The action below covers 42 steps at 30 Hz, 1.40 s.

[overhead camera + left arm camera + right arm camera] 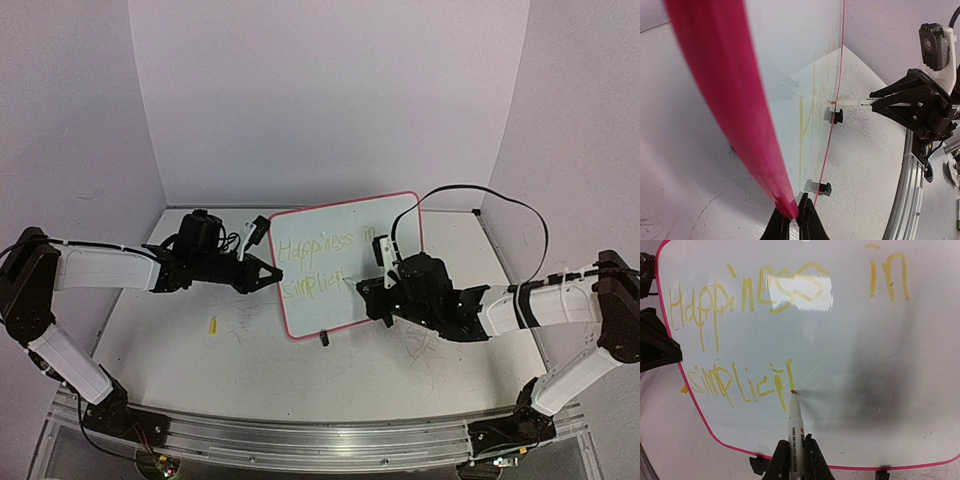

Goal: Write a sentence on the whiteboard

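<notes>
Top view: the whiteboard (pixel 322 222) stands propped near the centre of the tabletop (pixel 200 365), its face turned toward the arms. The left gripper (pixel 274 272) meets the board's red-pink rim at 9 o'clock. The right gripper (pixel 370 290) sits at about 4 o'clock of the board's centre, just in front of the face. The sentence (pixel 320 262) runs in two yellow-green lines from the left side, the upper one past the middle. A small yellow object (pixel 212 325) lies on the tabletop at 8 o'clock of the board, apart from it.

Left wrist view: the left gripper (pixel 795 221) is pinched on the rim, and the whiteboard (pixel 715 75) is seen edge-on. Only this view shows the marker (pixel 852 103) side-on, reaching from the right gripper (pixel 874 103) to the board face, and both clip feet (pixel 837 116) behind the board.

Right wrist view: the right gripper (pixel 796 460) is clamped on the marker (pixel 795 427), which points to 12 o'clock. Its tip rests at the foot of the last stroke. Here the sentence (pixel 785 287) is legible on the whiteboard (pixel 865 370): "Happiness in", and below it "simplici".
</notes>
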### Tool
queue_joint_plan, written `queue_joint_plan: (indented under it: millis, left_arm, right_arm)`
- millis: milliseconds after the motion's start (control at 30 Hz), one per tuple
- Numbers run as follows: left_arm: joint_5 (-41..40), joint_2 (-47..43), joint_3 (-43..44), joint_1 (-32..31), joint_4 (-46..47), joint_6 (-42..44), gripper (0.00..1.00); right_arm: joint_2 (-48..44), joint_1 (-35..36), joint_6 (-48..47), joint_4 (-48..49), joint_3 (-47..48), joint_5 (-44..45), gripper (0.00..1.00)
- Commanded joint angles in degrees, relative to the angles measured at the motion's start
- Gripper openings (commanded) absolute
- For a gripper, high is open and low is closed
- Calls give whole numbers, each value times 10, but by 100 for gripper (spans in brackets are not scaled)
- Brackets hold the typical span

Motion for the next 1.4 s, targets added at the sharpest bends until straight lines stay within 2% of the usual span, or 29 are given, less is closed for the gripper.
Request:
queue_joint_plan:
  millis: [0,200,400,1367]
  left_arm:
    - [-39,4,19,-2,-29,44,0]
    - [-39,3,20,-2,-29,45,0]
    - [-40,4,20,-2,-29,45,0]
    - [-38,4,19,-2,-30,45,0]
  right_arm:
    - [-29,-3,2,-11,-1,39,0]
    - [-53,-3,-13,-13,9,18,0]
    - [-24,-3,-23,7,21,-39,0]
    - [18,-4,-27,24,41,5,0]
